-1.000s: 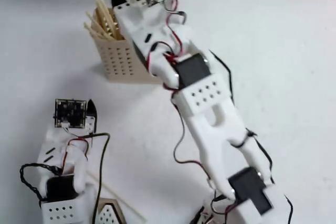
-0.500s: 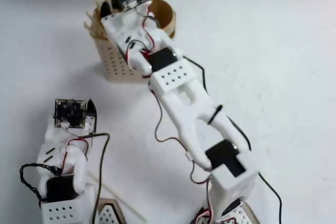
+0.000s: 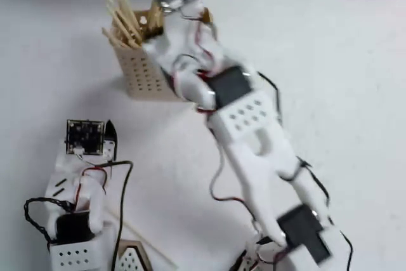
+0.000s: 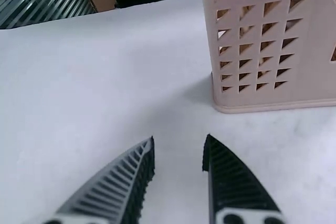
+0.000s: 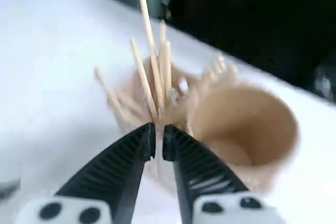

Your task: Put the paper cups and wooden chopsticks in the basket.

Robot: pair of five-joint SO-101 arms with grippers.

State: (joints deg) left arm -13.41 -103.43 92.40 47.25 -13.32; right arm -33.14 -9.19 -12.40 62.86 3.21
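Several wooden chopsticks (image 5: 149,61) upright just beyond right claw (image 5: 158,141).

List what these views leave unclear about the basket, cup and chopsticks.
Cup: blurred in the right wrist view; the right arm covers most of it in the high view.
Chopsticks: count unreadable, overlapping and blurred.
Basket: top cut off by the left wrist view's edge, inside unseen.
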